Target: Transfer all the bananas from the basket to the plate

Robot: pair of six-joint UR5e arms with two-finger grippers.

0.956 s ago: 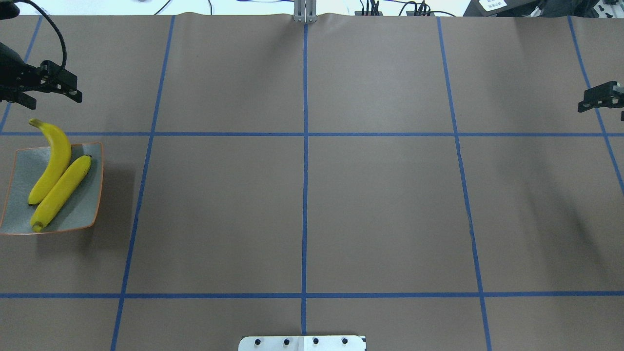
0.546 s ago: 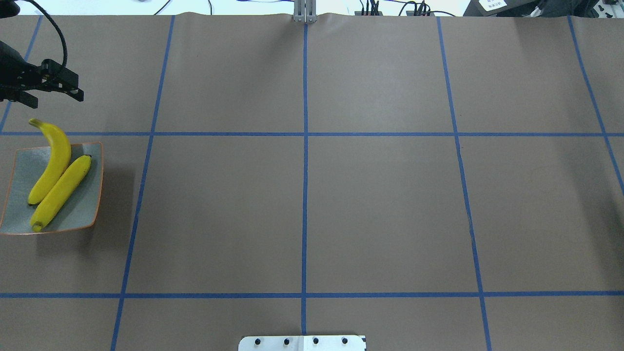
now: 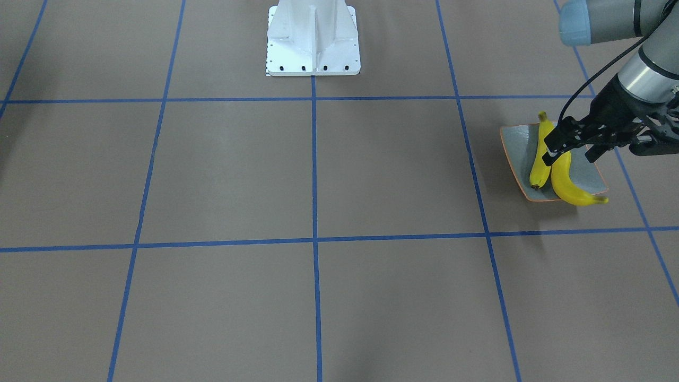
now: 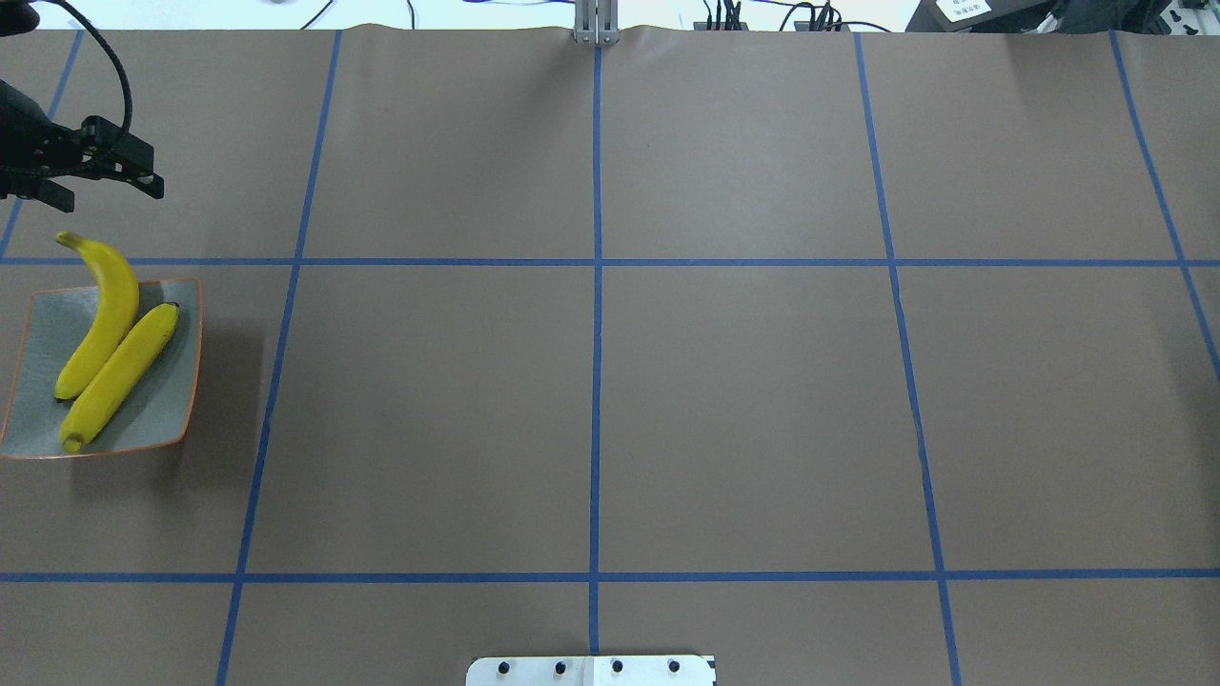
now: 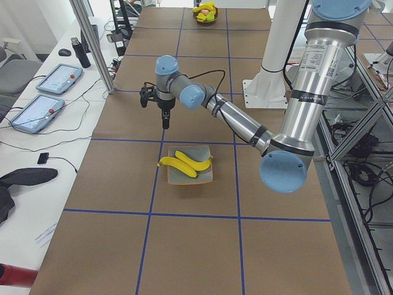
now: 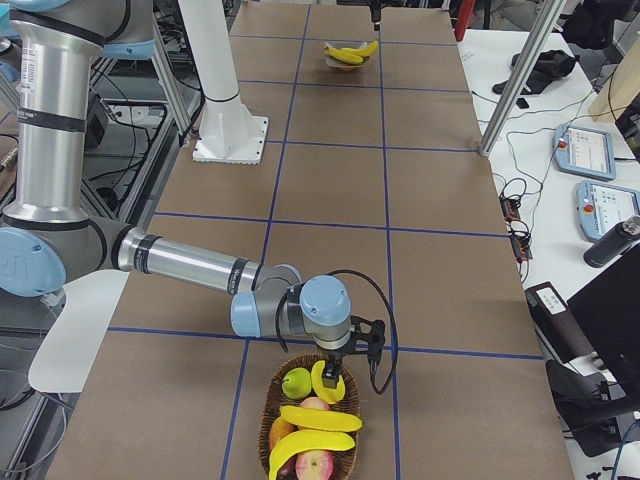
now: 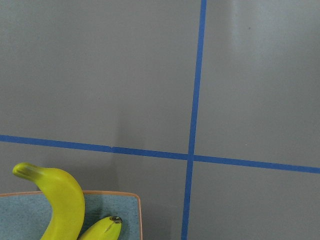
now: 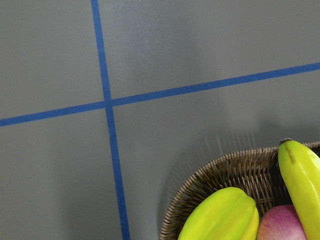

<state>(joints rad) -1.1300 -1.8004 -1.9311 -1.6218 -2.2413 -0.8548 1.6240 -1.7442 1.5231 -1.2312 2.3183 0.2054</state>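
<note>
Left gripper point(image 4: 108, 191), black and two-fingered, hangs at the upper left of the overhead view. Its fingers are spread wide with nothing between them, and it sits just above the plate in that frame, clear of the fruit.

Below it, at the left edge, lies the square, glossy grey-green plate with a thin orange rim point(image 4: 162, 412). On it two bright yellow bananas rest side by side, touching. One is a curved banana point(image 4: 103, 319) whose stem pokes out over the plate's upper rim. The other is a straighter banana point(image 4: 126, 367) lying fully inside.

Right gripper point(image 6: 355, 378) shows only in the right-side view, at lower centre. It hovers over the upper rim of the brown woven wicker basket point(image 6: 262, 412). Its fingers are apart.

In the basket two long yellow bananas point(image 6: 320, 418) lie across other fruit, including a round green apple point(image 6: 297, 382). A shorter yellow piece beneath the gripper is too unclear to name.

By my reading the task is about half done: two bananas are delivered and at least two are left to lift out. The right gripper looks placed to take the next one, while the left waits empty beside the plate.
</note>
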